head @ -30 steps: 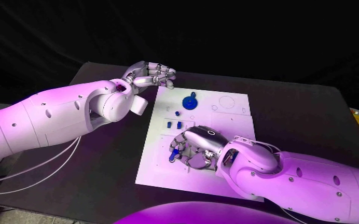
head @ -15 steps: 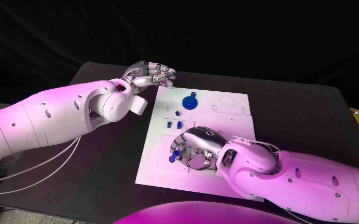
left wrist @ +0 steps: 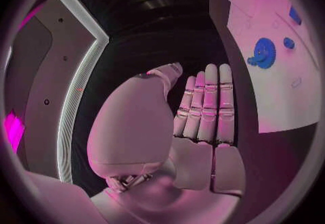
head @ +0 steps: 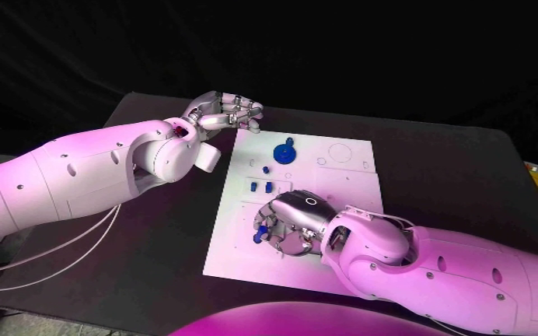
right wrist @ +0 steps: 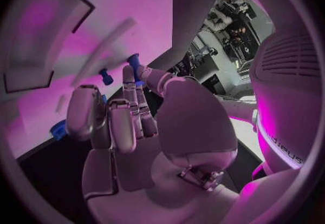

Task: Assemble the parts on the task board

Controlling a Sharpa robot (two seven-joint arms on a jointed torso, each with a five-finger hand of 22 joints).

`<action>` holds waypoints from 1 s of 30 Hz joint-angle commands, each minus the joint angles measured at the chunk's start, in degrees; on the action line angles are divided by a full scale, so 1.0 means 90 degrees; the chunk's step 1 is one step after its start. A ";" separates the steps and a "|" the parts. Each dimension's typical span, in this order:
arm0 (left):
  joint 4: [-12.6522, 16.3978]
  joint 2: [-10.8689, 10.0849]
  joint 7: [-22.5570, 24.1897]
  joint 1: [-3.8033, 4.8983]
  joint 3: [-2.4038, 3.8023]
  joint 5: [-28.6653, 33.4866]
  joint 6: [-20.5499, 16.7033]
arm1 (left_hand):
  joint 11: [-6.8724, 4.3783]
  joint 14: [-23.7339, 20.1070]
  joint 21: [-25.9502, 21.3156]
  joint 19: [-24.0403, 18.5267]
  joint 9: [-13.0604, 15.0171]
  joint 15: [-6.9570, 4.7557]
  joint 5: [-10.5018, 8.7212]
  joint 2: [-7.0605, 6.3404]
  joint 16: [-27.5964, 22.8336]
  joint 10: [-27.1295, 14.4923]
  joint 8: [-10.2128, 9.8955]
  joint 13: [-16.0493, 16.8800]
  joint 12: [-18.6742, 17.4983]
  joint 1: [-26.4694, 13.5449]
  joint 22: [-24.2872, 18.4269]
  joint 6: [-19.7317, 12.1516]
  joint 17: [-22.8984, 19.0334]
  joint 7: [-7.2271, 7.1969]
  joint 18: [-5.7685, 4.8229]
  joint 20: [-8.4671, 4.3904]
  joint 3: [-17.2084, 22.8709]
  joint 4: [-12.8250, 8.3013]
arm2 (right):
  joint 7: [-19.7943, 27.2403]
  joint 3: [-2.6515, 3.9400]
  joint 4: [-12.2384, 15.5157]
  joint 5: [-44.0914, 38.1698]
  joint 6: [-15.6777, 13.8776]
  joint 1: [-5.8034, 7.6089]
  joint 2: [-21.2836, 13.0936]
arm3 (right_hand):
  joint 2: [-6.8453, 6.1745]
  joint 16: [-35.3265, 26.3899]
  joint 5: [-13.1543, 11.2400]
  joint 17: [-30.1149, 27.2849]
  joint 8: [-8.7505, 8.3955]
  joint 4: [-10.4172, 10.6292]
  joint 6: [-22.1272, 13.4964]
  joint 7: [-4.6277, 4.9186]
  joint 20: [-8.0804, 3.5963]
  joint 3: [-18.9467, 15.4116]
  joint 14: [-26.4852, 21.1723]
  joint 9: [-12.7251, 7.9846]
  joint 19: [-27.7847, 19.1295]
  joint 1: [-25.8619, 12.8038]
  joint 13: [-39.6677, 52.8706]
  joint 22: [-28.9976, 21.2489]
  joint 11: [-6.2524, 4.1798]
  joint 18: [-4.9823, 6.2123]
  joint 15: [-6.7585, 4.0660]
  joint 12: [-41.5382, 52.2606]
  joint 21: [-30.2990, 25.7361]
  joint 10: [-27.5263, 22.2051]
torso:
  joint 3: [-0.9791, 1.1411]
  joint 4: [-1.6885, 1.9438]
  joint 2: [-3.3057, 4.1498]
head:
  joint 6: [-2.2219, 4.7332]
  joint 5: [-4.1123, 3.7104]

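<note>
Since the earlier frame our right hand (head: 294, 222) had crept slightly along the board (head: 337, 196), fingers curled over a blue part (head: 261, 232); the gear (head: 284, 152) sat further up. Our left hand (left wrist: 203, 110) hung empty, fingers straight and together. Right wrist: whether the peg (right wrist: 133, 61) was pinched, we couldn't tell; it might slip.

Head camera overhead; wrist cameras close; all share task board (head: 337, 196).

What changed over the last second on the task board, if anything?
The right hand crept slightly toward the board's near-left part, staying over the small blue part at its fingertips. The left hand, the blue gear and the task board stayed put.
</note>
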 commanded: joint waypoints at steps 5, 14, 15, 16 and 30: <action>0.0016 0.0001 0.0029 0.0004 0.0004 0.0031 0.0095 | 0.0012 -0.0007 -0.0043 0.0030 -0.0006 0.0018 0.0018 0.0024 -0.0037 -0.0033 -0.0006 0.0010 0.0033 0.0026 -0.0006 -0.0038 0.0007 -0.0017 0.0069 0.0031 -0.0030 -0.0007 | 0.0042 -0.0014 -0.0035 -0.0135 0.0298 -0.0029 0.0064 | -0.0139 -0.0009 0.0071 -0.0023 0.0261 -0.0041 0.0016 -0.0013 -0.0018 -0.0104 0.0241 0.0312 -0.0056 -0.0075 -0.0012 0.0489 -0.0013 -0.0014 -0.0032 -0.0085 -0.0061 -0.0026 | -0.0003 -0.0002 -0.0003 | -0.0016 -0.0004; 0.0015 -0.0003 0.0018 0.0004 0.0004 0.0031 0.0096 | 0.0012 -0.0009 -0.0055 0.0034 -0.0008 0.0019 0.0020 0.0031 -0.0045 -0.0042 -0.0004 0.0012 0.0039 0.0027 -0.0014 -0.0043 0.0018 -0.0017 0.0069 0.0033 -0.0035 0.0000 | 0.0206 -0.0029 -0.0105 -0.0023 0.0270 -0.0031 0.0083 | -0.0519 -0.0068 0.0288 -0.0167 0.0063 0.0111 -0.0276 0.0124 0.0070 -0.0383 0.0199 0.0218 -0.0178 -0.0472 -0.0062 0.0384 0.0126 0.0030 0.0080 -0.0284 -0.0324 -0.0322 | 0.0002 -0.0002 -0.0004 | -0.0024 0.0002; 0.0014 -0.0004 0.0018 0.0004 0.0004 0.0031 0.0096 | 0.0012 -0.0009 -0.0055 0.0034 -0.0008 0.0019 0.0020 0.0031 -0.0045 -0.0042 -0.0004 0.0012 0.0039 0.0027 -0.0014 -0.0043 0.0018 -0.0017 0.0069 0.0033 -0.0035 0.0000 | 0.0207 -0.0029 -0.0106 -0.0018 0.0240 -0.0031 0.0081 | -0.0535 -0.0071 0.0298 -0.0175 0.0048 0.0116 -0.0299 0.0132 0.0076 -0.0401 0.0197 0.0210 -0.0179 -0.0483 -0.0061 0.0383 0.0132 0.0031 0.0086 -0.0287 -0.0329 -0.0337 | 0.0002 -0.0003 -0.0003 | -0.0023 0.0001; 0.0014 -0.0004 0.0017 0.0004 0.0004 0.0031 0.0096 | 0.0012 -0.0009 -0.0055 0.0034 -0.0008 0.0019 0.0020 0.0031 -0.0045 -0.0042 -0.0004 0.0012 0.0039 0.0027 -0.0014 -0.0043 0.0018 -0.0017 0.0069 0.0033 -0.0035 0.0000 | 0.0208 -0.0030 -0.0107 -0.0014 0.0208 -0.0031 0.0079 | -0.0556 -0.0068 0.0309 -0.0169 0.0018 0.0121 -0.0343 0.0144 0.0084 -0.0423 0.0198 0.0195 -0.0181 -0.0491 -0.0062 0.0381 0.0143 0.0032 0.0095 -0.0296 -0.0338 -0.0368 | 0.0002 -0.0003 -0.0002 | -0.0021 0.0001; 0.0008 -0.0006 0.0008 0.0004 0.0004 0.0031 0.0101 | 0.0011 -0.0010 -0.0061 0.0036 -0.0009 0.0018 0.0021 0.0034 -0.0050 -0.0046 -0.0001 0.0014 0.0044 0.0038 -0.0018 -0.0045 0.0025 -0.0018 0.0069 0.0033 -0.0036 -0.0004 | 0.0446 -0.0030 0.0037 0.0235 -0.0878 -0.0036 -0.0103 | -0.0665 -0.0080 0.0322 -0.0217 -0.0424 0.0124 -0.0942 0.0126 0.0091 -0.0643 0.0181 0.0008 -0.0207 -0.0447 -0.0017 0.0353 0.0105 0.0057 0.0074 -0.0178 -0.0446 -0.0536 | 0.0004 -0.0003 -0.0004 | 0.0000 -0.0017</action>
